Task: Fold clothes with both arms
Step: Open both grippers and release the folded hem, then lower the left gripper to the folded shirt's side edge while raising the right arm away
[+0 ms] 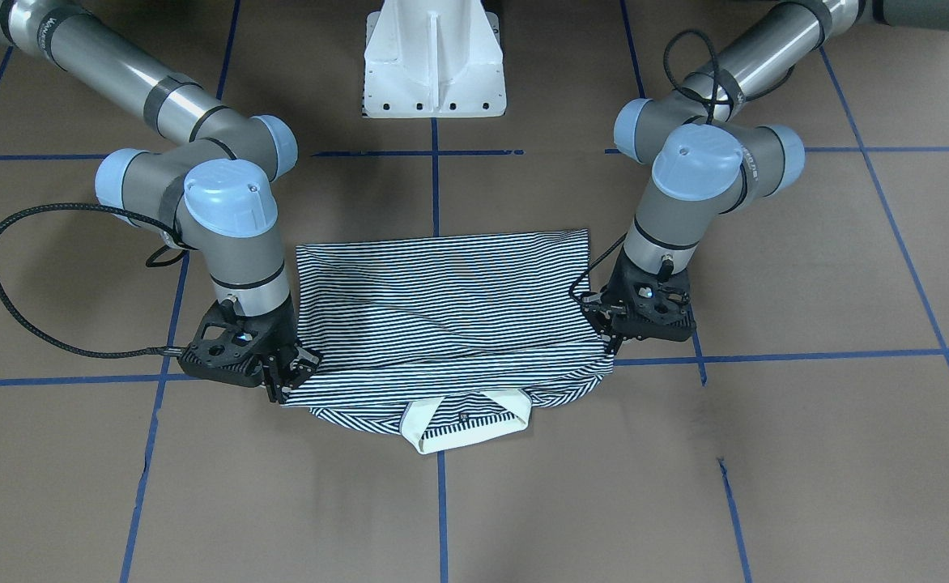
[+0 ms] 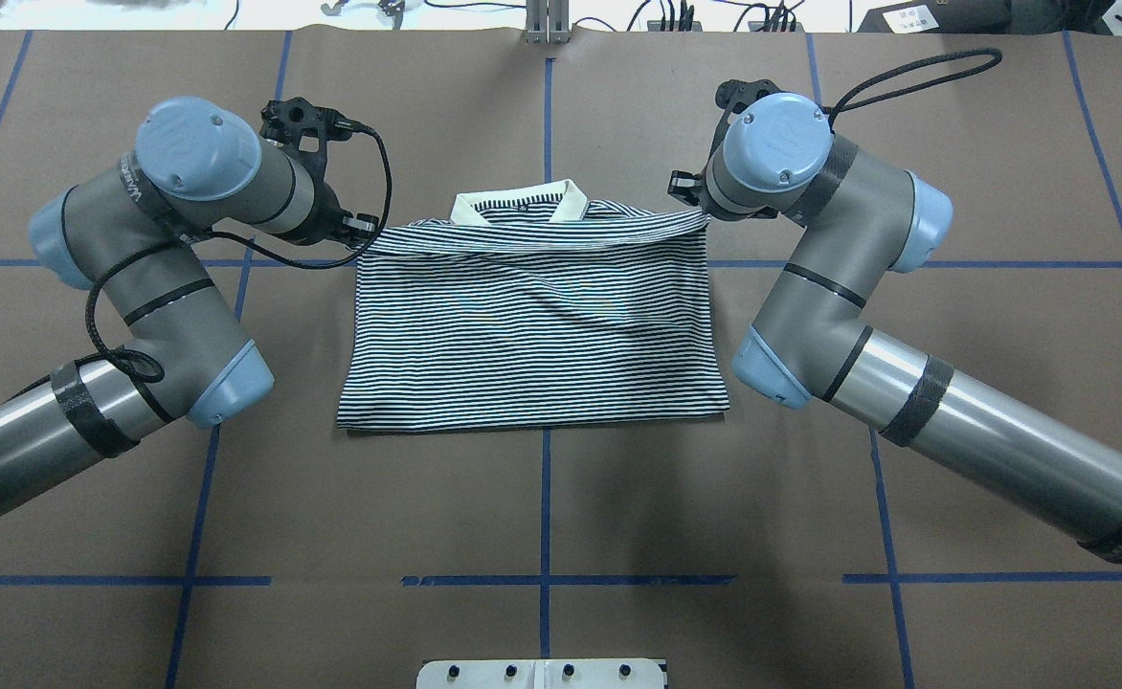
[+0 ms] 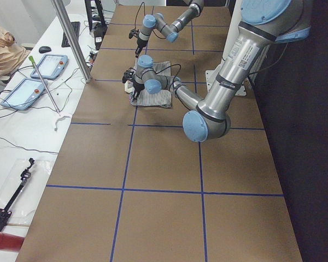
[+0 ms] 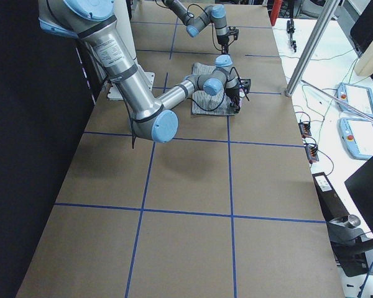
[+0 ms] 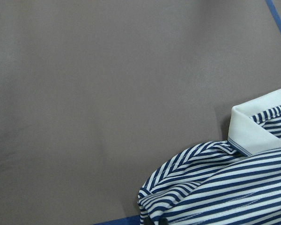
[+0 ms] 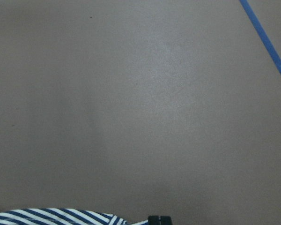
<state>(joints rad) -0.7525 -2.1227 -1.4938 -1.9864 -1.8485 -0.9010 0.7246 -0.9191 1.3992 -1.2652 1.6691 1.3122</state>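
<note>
While clamping wrinkled navy-striped polo shirt [image 1: 442, 308], black left gripper [image 1: 608, 340] and right gripper [image 1: 287, 385] are flanking it.
White pedestal [image 1: 434, 65] standing at twelve o'clock.

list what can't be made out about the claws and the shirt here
- Left claw: shut, but how much cloth it holds is unclear. Its tips show at the shirt's edge in the front-facing view and overhead.
- Right claw: likewise, tips pinching the polo shirt.
- Sleeves and front: hidden under the folded-up layer in every view.
- Side views: shirt too small for detail.

Near right arm [image 4: 121, 68] over striped shirt [image 4: 209, 107]
</note>
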